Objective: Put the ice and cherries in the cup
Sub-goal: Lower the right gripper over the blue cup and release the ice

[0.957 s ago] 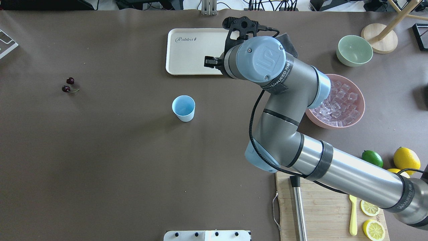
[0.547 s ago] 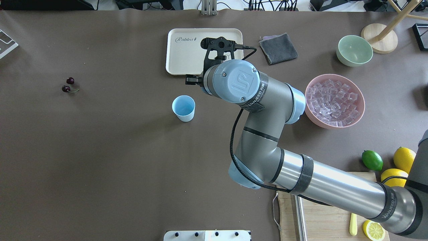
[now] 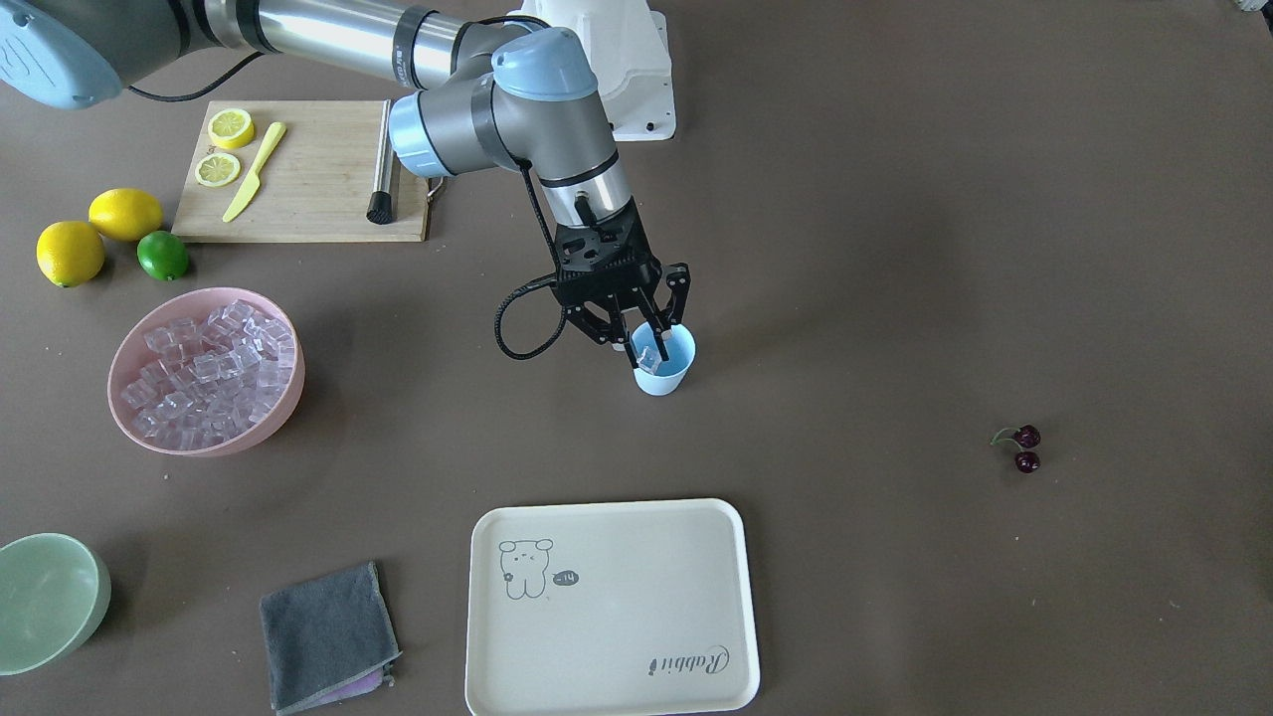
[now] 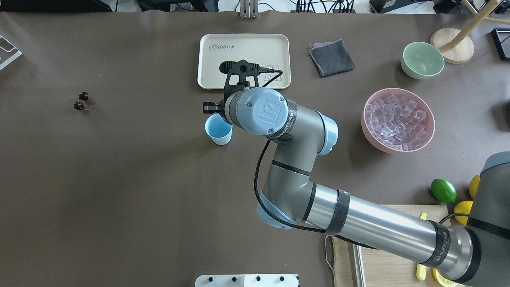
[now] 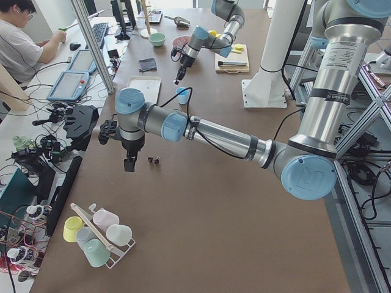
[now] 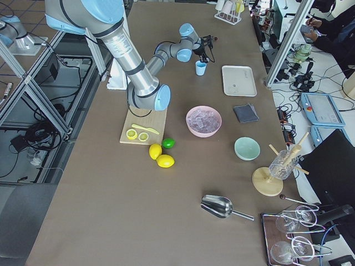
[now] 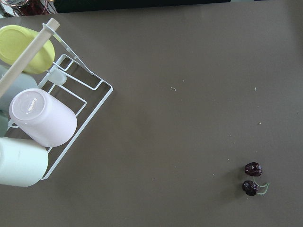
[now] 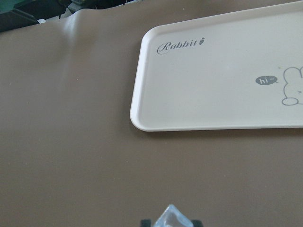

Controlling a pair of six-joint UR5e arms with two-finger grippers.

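The pale blue cup (image 3: 664, 378) stands upright mid-table, also in the overhead view (image 4: 217, 133). My right gripper (image 3: 651, 341) hangs just over its rim, shut on one clear ice cube (image 3: 651, 356). In the right wrist view the cube (image 8: 171, 218) sits between the fingertips. More ice (image 3: 204, 366) fills the pink bowl (image 3: 286, 398). The two dark cherries (image 3: 1024, 448) lie on the table far off, also in the overhead view (image 4: 81, 101) and the left wrist view (image 7: 252, 178). My left gripper (image 5: 130, 161) hangs near the cherries (image 5: 153, 160); I cannot tell whether it is open or shut.
A cream tray (image 3: 612, 607) and a grey cloth (image 3: 328, 636) lie beyond the cup. A pale green bowl (image 3: 45, 597), a lime (image 3: 162, 255), lemons and a cutting board (image 3: 308, 184) are on the right arm's side. A wire rack of cups (image 7: 47, 123) stands near the left gripper.
My right arm has swung from over the tray leftwards and towards the robot. Its gripper now hangs over the cup. The cup and cherries have not moved.
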